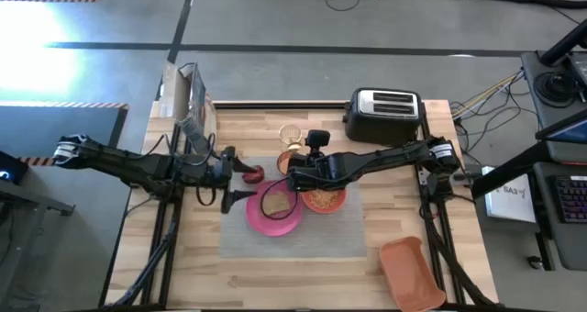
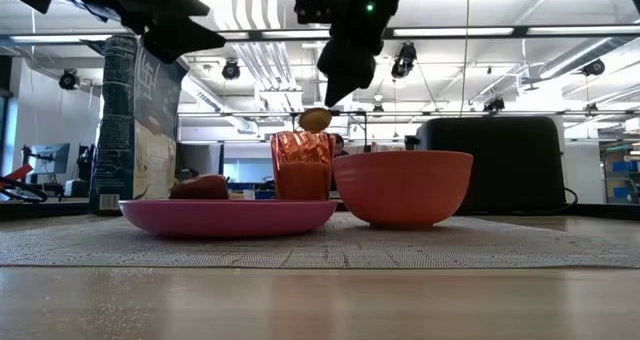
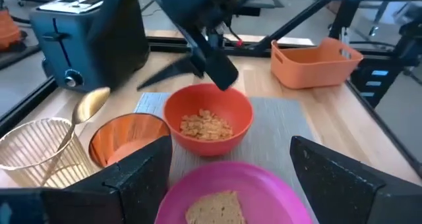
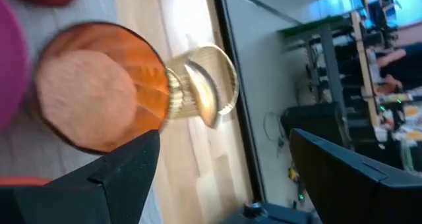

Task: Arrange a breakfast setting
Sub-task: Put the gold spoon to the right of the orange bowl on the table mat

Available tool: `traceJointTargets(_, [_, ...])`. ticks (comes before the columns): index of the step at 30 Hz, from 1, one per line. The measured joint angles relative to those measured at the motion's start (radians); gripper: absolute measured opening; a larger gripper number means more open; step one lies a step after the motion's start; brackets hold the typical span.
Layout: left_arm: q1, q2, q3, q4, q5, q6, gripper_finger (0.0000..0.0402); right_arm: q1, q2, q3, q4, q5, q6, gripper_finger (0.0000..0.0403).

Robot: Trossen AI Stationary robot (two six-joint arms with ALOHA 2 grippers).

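**Spoon still to be laid, right claw spread above it**

Closest to the low camera lay the front edge of the grey placemat [image 2: 400, 245]. On it sat the pink plate [image 2: 228, 216] with the toast [image 3: 211, 207], and just beside that the orange bowl [image 2: 403, 187], which had cereal in it. Behind them stood the orange cup [image 2: 302, 165] and, touching it or nearly so, the clear glass [image 3: 33, 151]. The gold spoon [image 3: 90, 104] leaned in the glass, bowl end up above the rim. The red apple [image 1: 253, 174] lay by the plate's far side.

The right gripper [image 4: 224, 145] hung over cup and glass, its fingers spread wide and holding nothing. The left gripper [image 3: 231, 145] hung high above the plate's edge, also spread and empty.

The spoon looked to be the step in hand. The next move would call for pinching it near the raised end, lifting it straight out so the glass did not tip against the cup, and laying it flat on the mat beside the bowl.

The toaster [image 1: 383, 115] stood at the table's far edge, and the orange tray [image 1: 411, 273] at the near right.
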Motion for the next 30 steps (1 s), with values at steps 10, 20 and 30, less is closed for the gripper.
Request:
traceJointTargets(10, [0.001, -0.011, 0.0, -0.011, 0.052, -0.071, 0.0285, -0.011, 0.0, -0.064, 0.223, -0.009, -0.13, 0.0326])
traceJointTargets(20, [0.001, -0.006, 0.0, -0.008, 0.054, -0.061, 0.0285, -0.042, 0.006, -0.074, 0.232, -0.018, -0.14, 0.0326])
traceJointTargets(30, [0.001, -0.017, 0.0, -0.015, 0.053, -0.002, 0.0285, -0.095, 0.007, -0.138, 0.33, -0.078, -0.201, 0.0326])
